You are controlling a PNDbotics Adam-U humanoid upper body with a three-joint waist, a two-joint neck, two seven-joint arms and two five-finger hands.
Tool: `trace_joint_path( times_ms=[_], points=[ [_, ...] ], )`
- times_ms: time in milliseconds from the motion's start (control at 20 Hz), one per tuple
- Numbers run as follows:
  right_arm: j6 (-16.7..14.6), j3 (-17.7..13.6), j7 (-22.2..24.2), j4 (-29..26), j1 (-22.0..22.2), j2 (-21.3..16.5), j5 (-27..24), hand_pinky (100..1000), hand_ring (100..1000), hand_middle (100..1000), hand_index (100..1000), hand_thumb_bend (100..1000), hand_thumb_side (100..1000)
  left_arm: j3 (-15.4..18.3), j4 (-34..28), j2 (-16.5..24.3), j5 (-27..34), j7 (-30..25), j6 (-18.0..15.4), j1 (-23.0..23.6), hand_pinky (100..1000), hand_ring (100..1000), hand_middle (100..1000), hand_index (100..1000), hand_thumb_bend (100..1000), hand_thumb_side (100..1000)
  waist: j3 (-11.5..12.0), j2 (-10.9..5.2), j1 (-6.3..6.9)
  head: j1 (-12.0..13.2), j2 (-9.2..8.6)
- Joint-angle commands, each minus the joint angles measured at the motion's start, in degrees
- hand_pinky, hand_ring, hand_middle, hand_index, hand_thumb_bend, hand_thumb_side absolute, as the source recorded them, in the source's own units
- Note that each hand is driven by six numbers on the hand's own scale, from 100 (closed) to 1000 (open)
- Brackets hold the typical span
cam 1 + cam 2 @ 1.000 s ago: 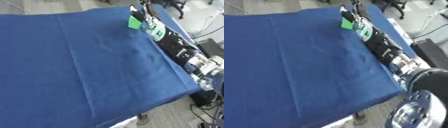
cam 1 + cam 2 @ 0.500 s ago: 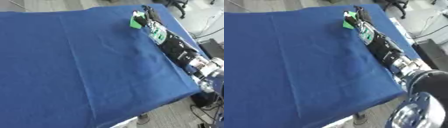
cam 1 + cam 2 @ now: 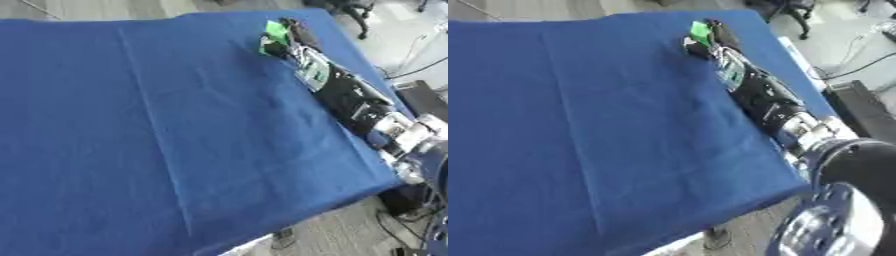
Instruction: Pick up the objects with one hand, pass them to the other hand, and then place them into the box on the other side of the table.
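The right hand reached out along the right side of the tabletop, which was covered in a blue cloth. Its black fingers were curled round a small bright green object, so that the object sat in the hand's grasp near the far right corner of the tabletop, at or just above the cloth; whether it touched the cloth could not be told. The black forearm ran back from the hand toward the near right edge of the tabletop, ending in silver joints. Beyond the tabletop's far right corner a chair base stood on the grey floor.
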Motion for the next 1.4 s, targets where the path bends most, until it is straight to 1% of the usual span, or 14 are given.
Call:
trace_joint_path(
  times_ms=[50, 150, 200, 300, 350, 450, 500, 700, 750, 800, 1000, 1150, 1300, 1400],
  points=[
    [-0.18, 0.42, 2.97, 0.61, 0.13, -1.03, 1.32, 740, 796, 893, 968, 100, 395, 0.05, -1.02, 1.33, -0.46, -0.22, 0.00, -0.89, 859, 601, 554, 830, 272, 845, 0.02, -0.70, 0.25, -0.28, -0.47],
    [-0.05, 0.33, 3.85, 0.72, 0.18, -0.94, 2.00, 714, 766, 876, 944, 100, 238, 0.03, -1.02, 1.34, -0.49, -0.25, -0.02, -0.91, 859, 601, 554, 830, 272, 845, 0.03, -0.71, 0.24, -0.28, -0.52],
    [0.01, 0.29, 4.08, 0.72, 0.21, -0.93, 2.33, 687, 735, 850, 915, 100, 137, 0.05, -1.02, 1.34, -0.50, -0.23, -0.02, -0.92, 859, 601, 554, 830, 272, 844, 0.04, -0.71, 0.24, -0.27, -0.56],
    [0.21, 0.16, 3.79, 0.62, 0.22, -0.89, 3.04, 640, 675, 799, 862, 100, 136, 0.08, -1.02, 1.32, -0.49, -0.20, -0.03, -0.92, 859, 601, 554, 830, 271, 845, 0.08, -0.71, 0.25, -0.26, -0.63],
    [0.26, 0.10, 3.29, 0.55, 0.22, -0.86, 3.46, 599, 628, 743, 792, 100, 130, 0.09, -1.02, 1.32, -0.48, -0.19, -0.03, -0.91, 859, 601, 554, 830, 270, 846, 0.10, -0.72, 0.26, -0.23, -0.67],
    [0.59, -0.11, 1.08, 0.46, 0.22, -0.80, 4.49, 542, 575, 642, 676, 100, 122, 0.12, -1.02, 1.29, -0.45, -0.14, -0.04, -0.93, 859, 601, 554, 831, 269, 847, 0.11, -0.73, 0.29, -0.20, -0.71],
    [0.82, -0.17, -0.26, 0.45, 0.23, -0.77, 5.01, 509, 542, 572, 598, 100, 113, 0.14, -1.02, 1.27, -0.43, -0.11, -0.05, -0.94, 859, 600, 554, 831, 268, 847, 0.11, -0.73, 0.30, -0.19, -0.73],
    [2.41, -0.59, -7.84, 0.18, 0.16, -0.60, 6.96, 400, 447, 329, 383, 100, 100, 0.15, -1.02, 1.23, -0.37, -0.02, 0.00, -0.94, 859, 600, 554, 831, 263, 853, 0.03, -0.75, 0.37, -0.22, -0.77],
    [2.77, -0.73, -10.01, 0.01, 0.15, -0.53, 7.18, 393, 435, 307, 361, 100, 100, 0.14, -1.02, 1.23, -0.38, -0.01, 0.02, -0.94, 859, 600, 554, 831, 262, 854, 0.00, -0.75, 0.38, -0.22, -0.77],
    [3.02, -0.77, -11.97, -0.14, 0.16, -0.46, 7.26, 382, 406, 259, 302, 100, 100, 0.13, -1.02, 1.22, -0.39, 0.00, 0.04, -0.92, 859, 600, 553, 831, 260, 856, -0.02, -0.75, 0.38, -0.23, -0.74],
    [3.34, -0.77, -18.14, -0.97, 0.27, -0.19, 7.03, 336, 365, 187, 193, 100, 100, 0.08, -1.02, 1.18, -0.39, 0.07, 0.16, -0.84, 860, 600, 553, 831, 258, 861, -0.17, -0.80, 0.38, -0.33, -0.49],
    [2.84, -0.63, -20.13, -2.62, 0.41, 0.12, 7.15, 330, 360, 179, 167, 100, 100, 0.08, -1.02, 1.18, -0.41, 0.15, 0.31, -0.56, 861, 600, 553, 831, 257, 864, -0.49, -0.95, 0.45, -0.21, -0.27],
    [1.91, -0.67, -20.50, -7.20, 0.75, 0.70, 8.29, 327, 357, 177, 159, 100, 100, 0.05, -1.02, 1.20, -0.43, 0.31, 0.70, 0.23, 862, 599, 552, 831, 254, 873, -1.53, -1.40, 0.66, 0.60, 0.13],
    [0.94, -0.64, -20.29, -12.38, 0.97, 1.37, 8.86, 326, 353, 174, 158, 100, 100, -0.01, -1.02, 1.17, -0.48, 0.52, 1.30, 1.33, 863, 598, 551, 830, 251, 884, -3.08, -1.92, 1.00, 2.06, 0.41]
  ],
)
